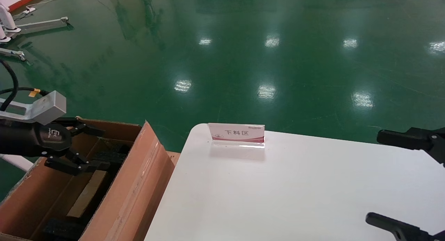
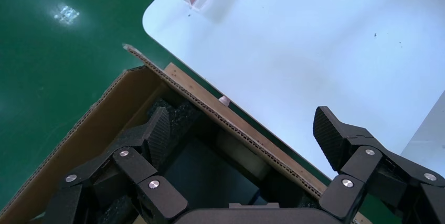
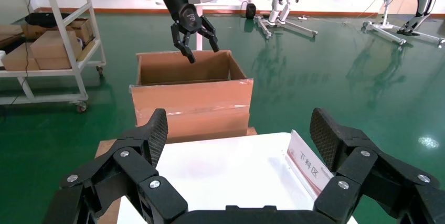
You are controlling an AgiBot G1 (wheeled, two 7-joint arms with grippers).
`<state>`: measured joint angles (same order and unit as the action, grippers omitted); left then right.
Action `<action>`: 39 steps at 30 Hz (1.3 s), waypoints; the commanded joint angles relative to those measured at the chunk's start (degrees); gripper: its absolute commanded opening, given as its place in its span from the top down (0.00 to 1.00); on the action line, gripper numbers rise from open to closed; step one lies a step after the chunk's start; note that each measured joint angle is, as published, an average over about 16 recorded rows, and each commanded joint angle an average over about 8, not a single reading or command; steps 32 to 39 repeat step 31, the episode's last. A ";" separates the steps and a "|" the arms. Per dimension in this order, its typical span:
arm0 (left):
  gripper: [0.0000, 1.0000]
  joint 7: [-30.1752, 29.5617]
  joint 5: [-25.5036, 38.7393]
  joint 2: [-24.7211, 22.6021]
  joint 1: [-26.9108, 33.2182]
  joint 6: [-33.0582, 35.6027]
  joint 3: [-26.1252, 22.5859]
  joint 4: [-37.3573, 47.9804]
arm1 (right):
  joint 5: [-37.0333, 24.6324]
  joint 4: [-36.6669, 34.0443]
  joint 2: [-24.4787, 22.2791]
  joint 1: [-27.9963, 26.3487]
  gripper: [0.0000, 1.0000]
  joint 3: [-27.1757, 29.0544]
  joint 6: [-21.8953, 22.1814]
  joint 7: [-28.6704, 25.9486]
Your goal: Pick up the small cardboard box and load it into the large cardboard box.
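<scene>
small cardboard box [image 1: 87,194]: apparently lying inside large cardboard box [image 1: 139,185] among black foam blocks [image 1: 107,155], pale face up; likely delivered. left gripper [image 1: 92,149]: above carton, fingers wide, empty. right gripper [image 3: 239,145]: over white table [image 1: 295,192], fingers wide, idle.

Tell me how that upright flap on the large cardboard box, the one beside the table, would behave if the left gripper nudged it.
The flap is thin corrugated board, hinged only at its base, so it would probably fold rather than resist. It leans toward the white table, which may stop it. The open left gripper hangs above the large cardboard box.
</scene>
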<state>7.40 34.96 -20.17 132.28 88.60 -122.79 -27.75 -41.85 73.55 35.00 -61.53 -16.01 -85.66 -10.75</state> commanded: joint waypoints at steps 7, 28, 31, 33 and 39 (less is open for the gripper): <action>0.00 -2.30 1.43 -1.54 -3.47 -0.63 4.90 -1.71 | 0.00 0.00 0.00 0.00 0.00 0.00 0.00 0.00; 0.00 -5.47 2.74 -4.08 -14.89 -1.18 22.08 -9.02 | 0.00 0.00 0.00 0.00 0.25 0.00 0.00 0.00; 0.00 -5.63 2.79 -4.22 -15.57 -1.20 23.11 -9.46 | 0.00 0.00 0.00 0.00 0.41 0.00 0.00 0.00; 0.00 -5.63 2.79 -4.22 -15.57 -1.20 23.11 -9.46 | 0.00 0.00 0.00 0.00 0.41 0.00 0.00 0.00; 0.00 -5.63 2.79 -4.22 -15.57 -1.20 23.11 -9.46 | 0.00 0.00 0.00 0.00 0.41 0.00 0.00 0.00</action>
